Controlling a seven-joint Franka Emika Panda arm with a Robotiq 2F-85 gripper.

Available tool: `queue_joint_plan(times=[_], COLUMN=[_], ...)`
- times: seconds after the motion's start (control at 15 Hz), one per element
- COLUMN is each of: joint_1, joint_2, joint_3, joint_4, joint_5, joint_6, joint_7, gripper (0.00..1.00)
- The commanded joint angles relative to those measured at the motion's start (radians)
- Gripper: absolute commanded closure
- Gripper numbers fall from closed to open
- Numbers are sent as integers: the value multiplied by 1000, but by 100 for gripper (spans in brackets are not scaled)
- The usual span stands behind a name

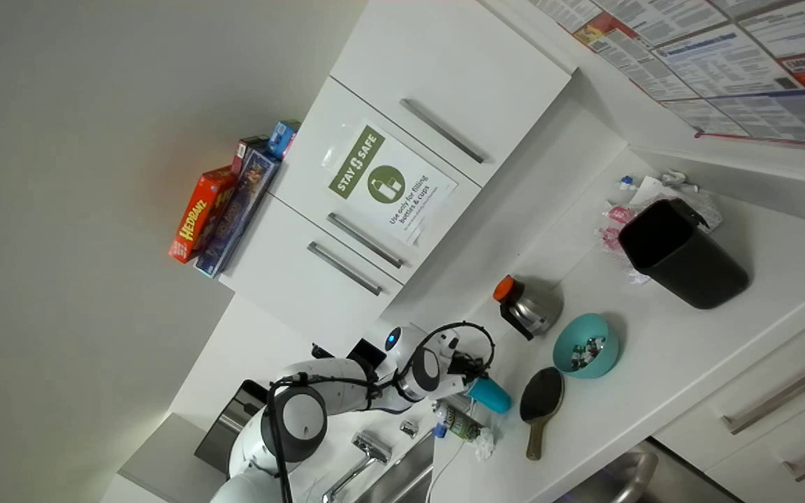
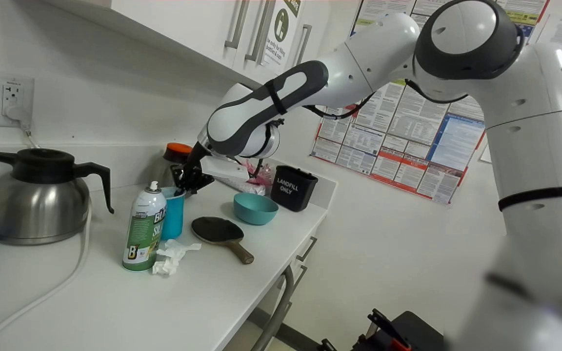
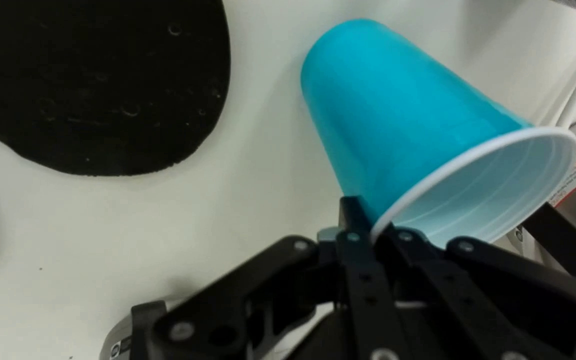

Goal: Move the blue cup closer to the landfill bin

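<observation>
The blue plastic cup [image 3: 393, 110] is in the grasp of the Robotiq gripper [image 3: 374, 227]: in the wrist view its black fingers [image 3: 353, 215] pinch the cup wall at the rim's eight o'clock, one outside and one inside the mouth. The base points to ten o'clock there; whether it touches the counter [image 2: 90, 302] I cannot tell.

With the cup as the dial's centre in an exterior view, a green-and-white aerosol can [image 2: 139, 239] stands just beside it at eight o'clock, and a crumpled white tissue [image 2: 170, 256] lies at six. A black-faced table-tennis paddle [image 2: 218, 231] lies near at four, a turquoise bowl [image 2: 255, 209] sits at three, and the black landfill bin [image 2: 293, 191], lettered "LANDFILL ONLY", stands well apart between two and three. A black-lidded stainless-steel carafe [image 2: 39, 209] is at nine. In an exterior view, an orange-lidded carafe [image 1: 539, 311] stands at the cup's one o'clock; the bowl holds shiny pieces [image 1: 588, 353] too small to identify.
</observation>
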Motion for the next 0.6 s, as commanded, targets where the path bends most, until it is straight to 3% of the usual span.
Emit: queue_joint_plan(times=[0.0,0.2,0.53], joint_1=[38,68,103], joint_2=[-124,-228,-420], joint_3=[-52,-109,-232], joint_4=[-97,-186,-356], joint_5=[-21,-73,-288], joint_6=[-9,-10,-63], joint_7=[16,60,296], gripper=[99,99,99])
